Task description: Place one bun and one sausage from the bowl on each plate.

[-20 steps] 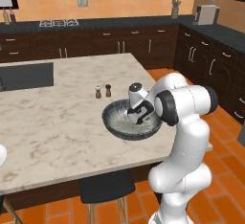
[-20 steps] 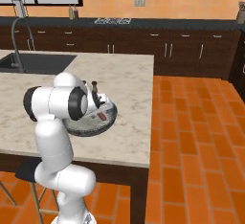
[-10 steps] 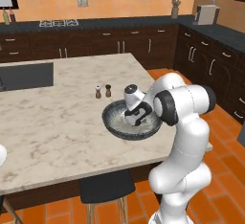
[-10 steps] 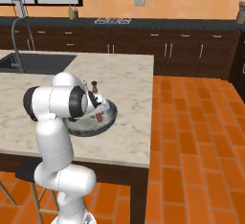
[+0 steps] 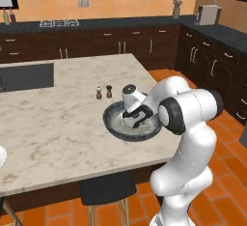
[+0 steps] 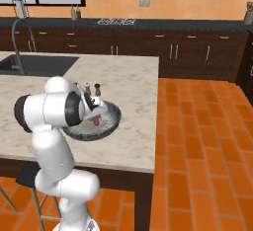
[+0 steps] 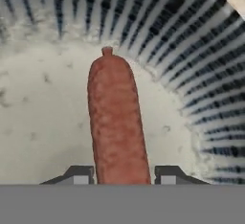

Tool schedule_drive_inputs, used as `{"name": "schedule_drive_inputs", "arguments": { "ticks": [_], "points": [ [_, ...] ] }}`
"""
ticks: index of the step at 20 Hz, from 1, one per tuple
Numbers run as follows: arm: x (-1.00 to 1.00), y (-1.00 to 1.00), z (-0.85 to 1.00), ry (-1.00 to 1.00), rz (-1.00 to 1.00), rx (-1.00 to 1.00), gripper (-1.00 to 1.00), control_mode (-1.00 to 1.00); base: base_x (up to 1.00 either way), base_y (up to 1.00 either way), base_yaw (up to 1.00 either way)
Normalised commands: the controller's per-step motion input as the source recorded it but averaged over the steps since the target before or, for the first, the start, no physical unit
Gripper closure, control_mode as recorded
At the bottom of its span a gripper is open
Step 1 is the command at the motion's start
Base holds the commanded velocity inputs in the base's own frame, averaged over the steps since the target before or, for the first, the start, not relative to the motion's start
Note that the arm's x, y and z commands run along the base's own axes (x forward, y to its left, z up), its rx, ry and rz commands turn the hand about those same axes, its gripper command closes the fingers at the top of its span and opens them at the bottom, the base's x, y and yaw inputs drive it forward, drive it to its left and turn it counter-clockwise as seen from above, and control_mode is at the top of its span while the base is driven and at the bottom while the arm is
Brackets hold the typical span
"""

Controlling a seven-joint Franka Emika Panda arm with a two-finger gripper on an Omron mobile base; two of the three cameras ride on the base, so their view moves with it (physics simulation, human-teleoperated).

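Hand view, nearest first: the two dark fingertips (image 7: pixel 79 174) of the pincer (image 7: pixel 123 176) stand either side of the near end of a red-brown sausage (image 7: pixel 117 122). Each tip sits just beside the sausage's flank; whether they actually press on it cannot be told, so the grip is unconfirmed. The sausage runs straight away from the pincer, its far end finishing in a small nub. Below it is the pale mottled floor of the bowl (image 7: pixel 43 108); beyond and to the right rises the streaky dark-and-light bowl wall.

Left base view: the arm reaches down into the bowl (image 5: pixel 112 123), which sits on the marble counter (image 5: pixel 53 123) near its right-hand edge. The pincer (image 5: pixel 136 123) is low inside the bowl, hidden in part by the wrist. Just behind the bowl, two small shakers (image 5: pixel 103 92) stand side by side, upright, apart from the rim. Further back a dark sink (image 5: pixel 26 77) is set into the counter.

Right base view: the bowl (image 6: pixel 111 119) shows past the arm's forearm; a reddish sausage (image 6: pixel 95 121) is visible at the pincer (image 6: pixel 95 118) inside it. The shakers (image 6: pixel 92 89) stand behind the rim. At the far left, a tap (image 6: pixel 17 40) arches over the sink.
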Motion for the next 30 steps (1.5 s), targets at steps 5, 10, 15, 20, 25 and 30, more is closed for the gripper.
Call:
{"name": "schedule_drive_inputs", "arguments": {
  "ticks": [5,10,15,20,25,30],
  "points": [
    [-0.75,0.03,1.0,0.12,-0.01,0.28,1.0,-1.0,0.0,0.0,0.0],
    [-0.91,0.0,1.0,0.22,-0.12,0.29,1.0,-1.0,0.0,0.0,0.0],
    [-0.86,0.0,1.0,0.54,0.0,0.0,1.0,-1.0,0.0,0.0,0.0],
    [-1.0,0.0,0.39,0.01,-0.03,-0.08,1.0,-1.0,0.0,0.0,0.0],
    [-1.0,-0.02,-0.03,-0.3,-0.03,-0.05,1.0,-1.0,0.0,0.0,0.0],
    [-0.21,-0.01,-0.03,0.0,0.0,0.0,1.0,-1.0,0.0,0.0,0.0]
  ]
}}
